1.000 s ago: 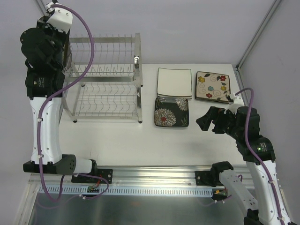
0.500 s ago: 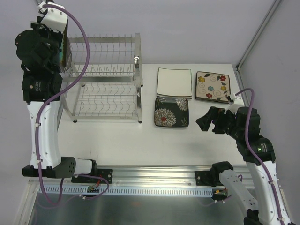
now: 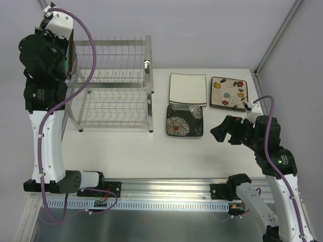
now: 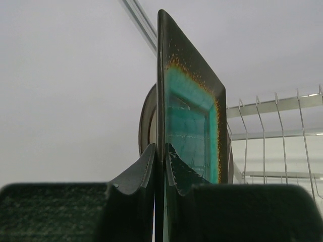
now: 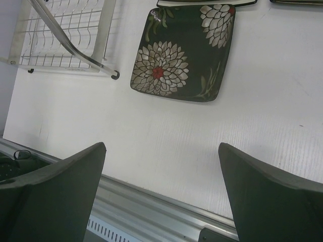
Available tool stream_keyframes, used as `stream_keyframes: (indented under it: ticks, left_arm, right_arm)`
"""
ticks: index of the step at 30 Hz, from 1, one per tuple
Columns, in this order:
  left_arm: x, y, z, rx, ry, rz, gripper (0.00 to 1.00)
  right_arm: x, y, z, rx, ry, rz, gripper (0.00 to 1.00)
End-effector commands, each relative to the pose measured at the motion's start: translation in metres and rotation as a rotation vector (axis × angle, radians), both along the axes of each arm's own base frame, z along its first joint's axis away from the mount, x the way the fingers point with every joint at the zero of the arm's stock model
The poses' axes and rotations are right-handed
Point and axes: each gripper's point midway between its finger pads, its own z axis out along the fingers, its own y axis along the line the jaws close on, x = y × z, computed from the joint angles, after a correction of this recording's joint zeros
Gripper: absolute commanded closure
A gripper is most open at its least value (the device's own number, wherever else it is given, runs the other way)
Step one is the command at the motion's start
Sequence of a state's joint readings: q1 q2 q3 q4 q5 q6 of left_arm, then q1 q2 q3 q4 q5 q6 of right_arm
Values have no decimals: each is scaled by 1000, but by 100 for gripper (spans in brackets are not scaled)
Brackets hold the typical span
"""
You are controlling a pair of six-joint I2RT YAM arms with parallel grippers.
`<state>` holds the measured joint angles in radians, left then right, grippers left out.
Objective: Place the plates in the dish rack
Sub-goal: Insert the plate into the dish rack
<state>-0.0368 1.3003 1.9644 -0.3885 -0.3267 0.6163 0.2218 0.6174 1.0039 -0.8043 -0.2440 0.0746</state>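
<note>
My left gripper (image 4: 162,149) is shut on the lower edge of the teal-centred dark square plate (image 4: 191,126). It holds the plate upright, high at the left end of the dish rack (image 3: 113,88). In the top view this plate (image 3: 72,54) shows edge-on. A round cream plate with a dark rim (image 4: 147,126) stands upright just behind it. The white square plate (image 3: 187,89), the flowered cream plate (image 3: 229,93) and the black chrysanthemum plate (image 3: 184,120) lie flat on the table. My right gripper (image 3: 222,132) hangs open and empty, to the right of the black plate (image 5: 181,50).
The rack's upright prongs (image 4: 275,131) stand to the right of the held plate. A rack foot (image 5: 115,75) is near the black plate's left corner. An aluminium rail (image 3: 166,189) runs along the table's near edge. Walls enclose the back and right sides.
My left arm has barely moved with the teal plate still held. The right gripper has stayed practically still.
</note>
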Motion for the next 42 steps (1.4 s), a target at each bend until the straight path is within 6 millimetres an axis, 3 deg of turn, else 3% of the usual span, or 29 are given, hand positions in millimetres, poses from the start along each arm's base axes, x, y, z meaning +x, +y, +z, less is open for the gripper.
stream_keyframes:
  ticks: [1, 19, 30, 38, 42]
  left_arm:
    - [-30, 9, 63, -9, -238, 37, 100]
    - [7, 19, 31, -19, -121, 101, 100]
    - [29, 15, 21, -15, -90, 82, 80]
    - [42, 18, 14, -16, -73, 92, 80]
    - [47, 17, 14, -10, -72, 79, 74]
  right_arm:
    - [0, 5, 5, 12, -15, 23, 1]
    - [3, 7, 0, -5, 15, 40, 0]
    - [4, 5, -2, -21, 23, 39, 0]
    - [4, 4, -2, -29, 21, 39, 0]
    - [4, 3, -2, -37, 18, 33, 0]
